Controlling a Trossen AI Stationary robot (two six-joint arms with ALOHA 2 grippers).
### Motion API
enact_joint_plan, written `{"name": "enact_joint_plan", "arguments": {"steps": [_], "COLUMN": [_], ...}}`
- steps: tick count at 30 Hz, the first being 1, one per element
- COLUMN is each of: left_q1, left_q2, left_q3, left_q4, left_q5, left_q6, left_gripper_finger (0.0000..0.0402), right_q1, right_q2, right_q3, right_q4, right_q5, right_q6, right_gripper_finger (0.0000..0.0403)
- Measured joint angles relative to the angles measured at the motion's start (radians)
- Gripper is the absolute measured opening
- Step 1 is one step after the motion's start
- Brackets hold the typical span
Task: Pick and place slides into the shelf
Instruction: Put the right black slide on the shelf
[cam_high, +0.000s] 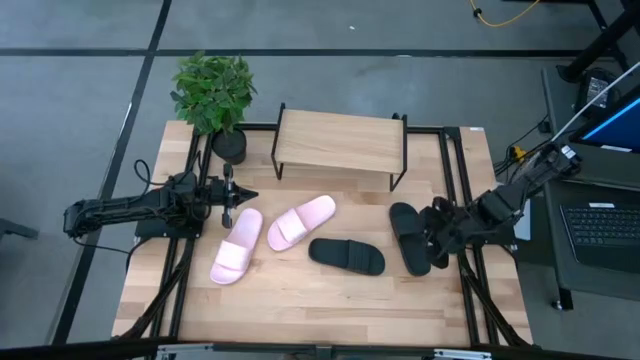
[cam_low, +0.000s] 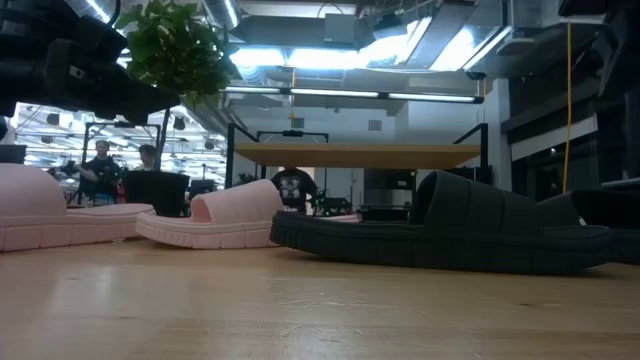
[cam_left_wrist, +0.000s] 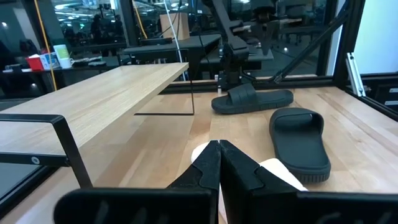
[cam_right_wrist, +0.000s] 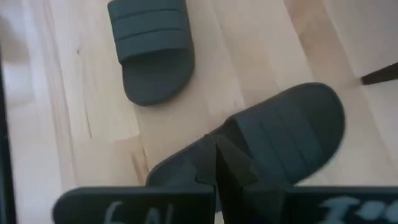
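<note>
While all four slides lie on the table in front of the empty shelf (cam_high: 340, 141), the right gripper (cam_high: 437, 232) hangs closed over a black slide (cam_high: 408, 236), apparently poised to start, and the left gripper (cam_high: 228, 203) waits closed above a pink slide (cam_high: 237, 246).

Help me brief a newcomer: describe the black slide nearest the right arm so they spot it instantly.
Start at the light wood shelf at the table's back. Off its right end lies a black open-toe slide sandal, lengthwise front to back, beside the shut right gripper. The other black slide lies crosswise, nearer the table's centre.
</note>
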Motion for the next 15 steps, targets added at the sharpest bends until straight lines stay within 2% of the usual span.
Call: {"name": "enact_joint_plan", "arguments": {"steps": [3,7,15], "left_q1": [0.000,0.000,0.000], "left_q2": [0.000,0.000,0.000], "left_q3": [0.000,0.000,0.000], "left_q4": [0.000,0.000,0.010], "left_q5": [0.000,0.000,0.000], "left_q6": [0.000,0.000,0.006], "left_gripper_finger": [0.0000,0.0000,0.0000], "right_q1": [0.056,0.106,0.142], "right_q2": [0.051,0.133,0.270], "right_q3": [0.040,0.052,0.052], "right_q4": [-0.049,-0.102,-0.149], "right_q5": [0.058,0.076,0.125], "right_q6": [0.057,0.160,0.242], "right_gripper_finger": [0.0000,0.0000,0.0000]}}
